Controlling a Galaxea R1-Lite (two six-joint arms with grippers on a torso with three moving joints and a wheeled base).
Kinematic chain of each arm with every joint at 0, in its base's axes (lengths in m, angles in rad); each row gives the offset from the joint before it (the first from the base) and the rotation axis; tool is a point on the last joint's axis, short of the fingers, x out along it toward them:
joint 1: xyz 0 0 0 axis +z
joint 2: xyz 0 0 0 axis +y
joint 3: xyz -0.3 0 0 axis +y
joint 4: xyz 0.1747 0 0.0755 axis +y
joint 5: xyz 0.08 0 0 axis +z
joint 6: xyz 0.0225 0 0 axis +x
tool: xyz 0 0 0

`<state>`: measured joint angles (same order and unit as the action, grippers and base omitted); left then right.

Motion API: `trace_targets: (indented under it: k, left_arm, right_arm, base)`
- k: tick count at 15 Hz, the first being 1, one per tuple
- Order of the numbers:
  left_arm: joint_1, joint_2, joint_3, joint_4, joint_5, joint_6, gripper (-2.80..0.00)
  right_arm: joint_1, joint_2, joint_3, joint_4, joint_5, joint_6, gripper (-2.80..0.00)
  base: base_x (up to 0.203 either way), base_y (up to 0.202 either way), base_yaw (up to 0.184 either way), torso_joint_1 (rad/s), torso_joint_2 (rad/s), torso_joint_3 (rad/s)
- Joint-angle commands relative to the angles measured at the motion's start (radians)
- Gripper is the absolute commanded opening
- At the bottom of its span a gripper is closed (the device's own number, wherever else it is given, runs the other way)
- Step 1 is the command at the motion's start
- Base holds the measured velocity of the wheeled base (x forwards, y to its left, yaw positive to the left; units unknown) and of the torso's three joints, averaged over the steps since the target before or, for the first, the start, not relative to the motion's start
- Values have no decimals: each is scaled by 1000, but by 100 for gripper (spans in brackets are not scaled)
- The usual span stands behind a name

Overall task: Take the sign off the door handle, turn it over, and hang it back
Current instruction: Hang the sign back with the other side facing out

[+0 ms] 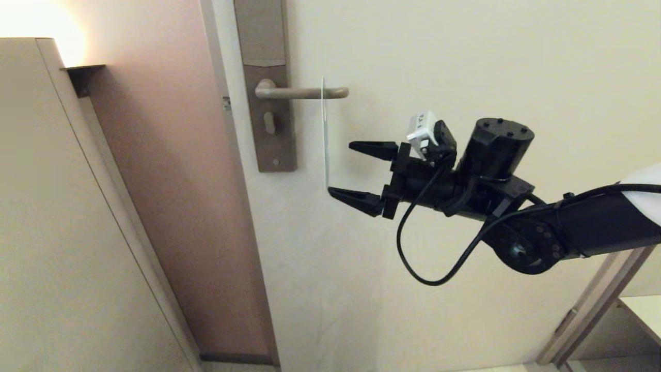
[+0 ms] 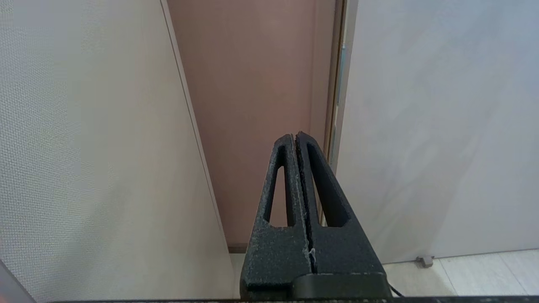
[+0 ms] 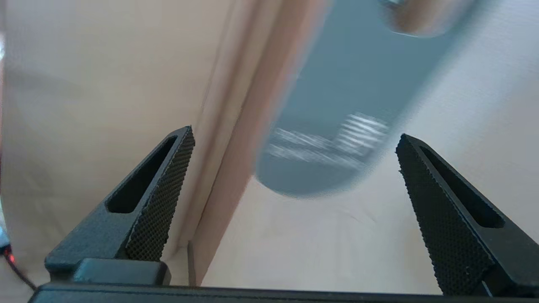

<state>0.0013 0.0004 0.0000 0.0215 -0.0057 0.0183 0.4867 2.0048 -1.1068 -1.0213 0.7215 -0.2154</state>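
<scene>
Head view: sign (image 1: 325,135) hangs on door handle (image 1: 304,93); right end effector (image 1: 342,170) spread beside it.

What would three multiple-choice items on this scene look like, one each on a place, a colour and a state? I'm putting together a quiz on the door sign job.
1. Where is the sign?
A. Hanging on the door handle
B. Lying on the floor
C. Clamped in the left pincer

2. What colour is the sign face turned toward the right pincer?
A. Red
B. Blue
C. Yellow

3. How do the right pincer's jaws stand?
A. Shut on the sign
B. Shut on nothing
C. Wide apart, holding nothing

Answers:
1. A: in the head view the sign hangs edge-on from the handle's bar.
2. B: the right wrist view shows a blue face with blurred white lettering.
3. C: both views show the two jaws spread wide, the sign ahead of them and ungripped.
</scene>
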Motion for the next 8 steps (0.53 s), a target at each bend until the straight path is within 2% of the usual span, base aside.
trace_targets:
  k: [1,4,5,8]
  left_arm:
    - [0,0,0,0,0,0,-280]
    - [0,0,0,0,0,0,-280]
    - [0,0,0,0,0,0,-280]
    - [0,0,0,0,0,0,-280]
  right_arm:
    - [-28,-18,2,-6,4,19,0]
    - [-43,-20,2,-6,3,24,0]
    - [-43,-20,2,-6,3,24,-280]
    - [-42,-20,7,-6,1,22,-280]
  base:
    - [0,0,0,0,0,0]
    - [0,0,0,0,0,0]
    - [0,0,0,0,0,0]
    - [0,0,0,0,0,0]
